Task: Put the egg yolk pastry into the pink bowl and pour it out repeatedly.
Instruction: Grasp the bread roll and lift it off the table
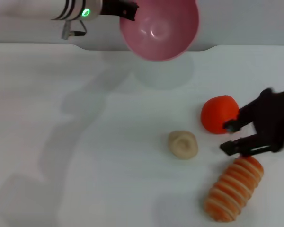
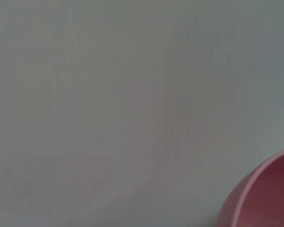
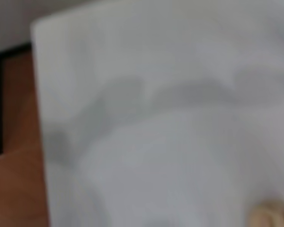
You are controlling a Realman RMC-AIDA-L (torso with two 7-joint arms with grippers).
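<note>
Left gripper (image 1: 128,10) clamps tilted, empty glossy pink plastic bowl (image 1: 159,28); right gripper (image 1: 229,137) open beside pale cream pastry lump (image 1: 182,144), not yet picked.

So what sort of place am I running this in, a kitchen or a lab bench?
Most likely a lab or test bench rather than a kitchen: a plain white table holds only toy-like props, the egg yolk pastry, a striped bread roll and an orange-red fruit. The right wrist view shows bare brown floor beside it.

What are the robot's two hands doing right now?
Left gripper: shut on the rim of the glossy pink plastic bowl, held up and tipped.
Right gripper: open, empty, beside the round orange-red fruit.
</note>
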